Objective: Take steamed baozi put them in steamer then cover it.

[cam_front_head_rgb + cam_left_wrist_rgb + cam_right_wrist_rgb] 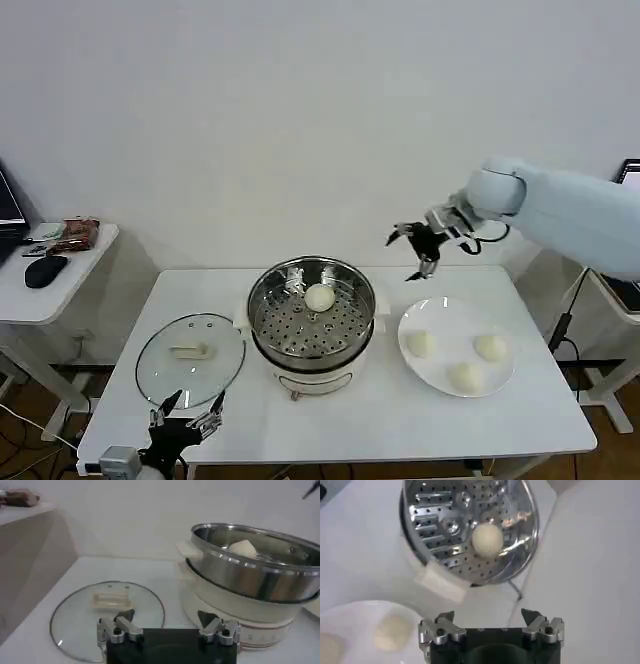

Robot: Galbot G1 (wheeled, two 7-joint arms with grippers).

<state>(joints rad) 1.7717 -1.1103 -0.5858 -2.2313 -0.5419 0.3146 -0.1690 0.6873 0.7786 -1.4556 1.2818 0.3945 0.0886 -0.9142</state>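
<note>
1. One smooth cream-white steamed bun (pixel 319 297) sat on the perforated floor of the round shiny stainless-steel steamer basket (pixel 268 300), toward its back. Three more buns, e.g. (pixel 420 344), lay on the flat white round plate (pixel 440 310) beside it on the white tabletop (pixel 400 420).
2. Right pincer (pixel 414 250) hung in the air above and behind the plate, spread wide, holding nothing.
3. Step in hand, as I judged it: fetch the next bun. Best to come straight down over one bun, clear of its neighbours, and close gently; they looked soft and easy to dent.
4. Drop it on bare floor, not onto the first bun.
5. Left pincer (pixel 187 413) was parked, wide and empty, at the tabletop's near edge by the round clear glass lid (pixel 160 370), which lay flat beside the steamer, not yet needed.
</note>
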